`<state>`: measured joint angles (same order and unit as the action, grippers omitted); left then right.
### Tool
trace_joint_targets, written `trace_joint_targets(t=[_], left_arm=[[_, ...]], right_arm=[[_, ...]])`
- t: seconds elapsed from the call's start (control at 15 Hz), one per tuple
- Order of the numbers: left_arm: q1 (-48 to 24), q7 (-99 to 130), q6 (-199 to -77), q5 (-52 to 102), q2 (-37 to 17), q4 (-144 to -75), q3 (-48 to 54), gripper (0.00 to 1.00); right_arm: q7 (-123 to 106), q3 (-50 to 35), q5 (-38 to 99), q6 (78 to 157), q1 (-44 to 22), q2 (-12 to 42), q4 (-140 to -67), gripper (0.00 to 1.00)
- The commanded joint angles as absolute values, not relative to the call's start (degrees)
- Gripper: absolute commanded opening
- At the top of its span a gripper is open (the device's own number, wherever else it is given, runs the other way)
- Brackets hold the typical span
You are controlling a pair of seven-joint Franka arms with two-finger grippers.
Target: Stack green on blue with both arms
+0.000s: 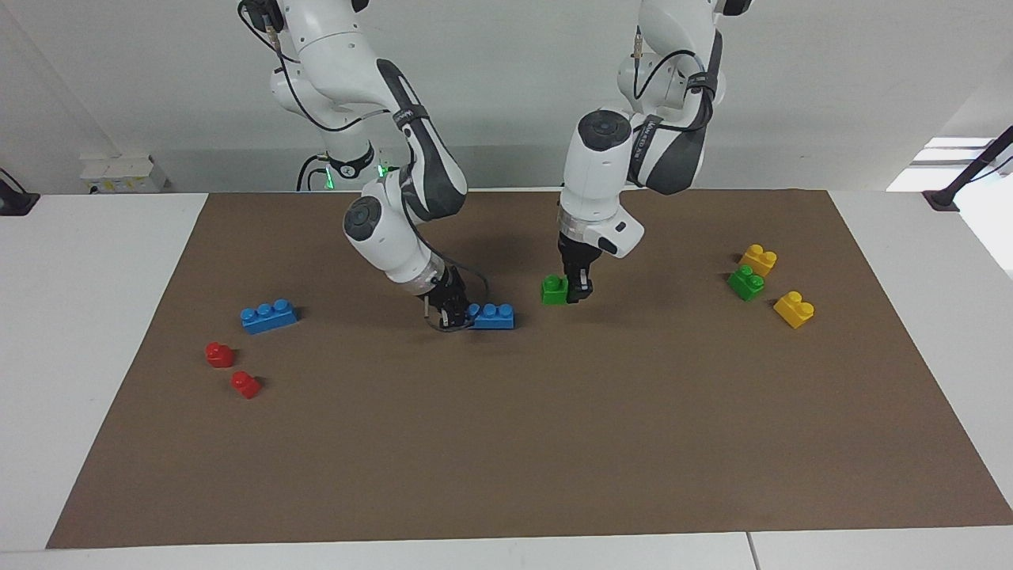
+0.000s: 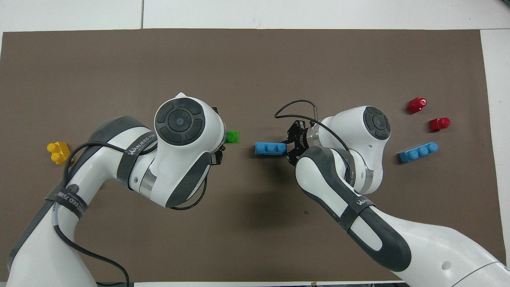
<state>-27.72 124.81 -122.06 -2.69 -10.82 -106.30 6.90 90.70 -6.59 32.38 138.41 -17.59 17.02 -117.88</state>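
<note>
My left gripper [image 1: 577, 291] is shut on one end of a small green two-stud brick [image 1: 555, 290], well above the brown mat [image 1: 506, 443] near its middle. In the overhead view the left arm's wrist covers most of this gripper, and the green brick [image 2: 232, 137] pokes out beside it. My right gripper [image 1: 457, 315] is shut on the end of a long blue three-stud brick [image 1: 493, 316] that lies low on the mat, lower than the green one and to its side, a short gap apart. It also shows in the overhead view [image 2: 271, 148] at the right gripper [image 2: 288, 146].
A second blue brick [image 1: 269, 316] and two red bricks [image 1: 219, 354] [image 1: 245, 384] lie toward the right arm's end. A second green brick [image 1: 745, 283] and two yellow bricks [image 1: 758, 259] [image 1: 794, 309] lie toward the left arm's end.
</note>
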Motion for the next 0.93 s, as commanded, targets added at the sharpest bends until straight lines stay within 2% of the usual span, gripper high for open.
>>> trace_joint_targets(t=[0.0, 0.67, 0.87], left_arm=[[-30.49, 126.74, -123.92, -2.55, -11.25, -106.61, 5.8, 0.0], [-36.82, 134.21, -124.8, -5.71, -19.94, -100.73, 5.63, 0.0], [-37.0, 135.44, -125.33, -6.85, -20.65, -100.55, 5.71, 0.0]], right_arm=[[92.19, -6.94, 31.64, 139.92, -17.23, 15.47, -119.88, 0.0], [91.23, -6.94, 31.64, 142.82, -17.14, 16.35, -121.2, 0.0], [90.79, -7.03, 31.64, 143.17, -17.14, 16.35, -121.29, 0.0]])
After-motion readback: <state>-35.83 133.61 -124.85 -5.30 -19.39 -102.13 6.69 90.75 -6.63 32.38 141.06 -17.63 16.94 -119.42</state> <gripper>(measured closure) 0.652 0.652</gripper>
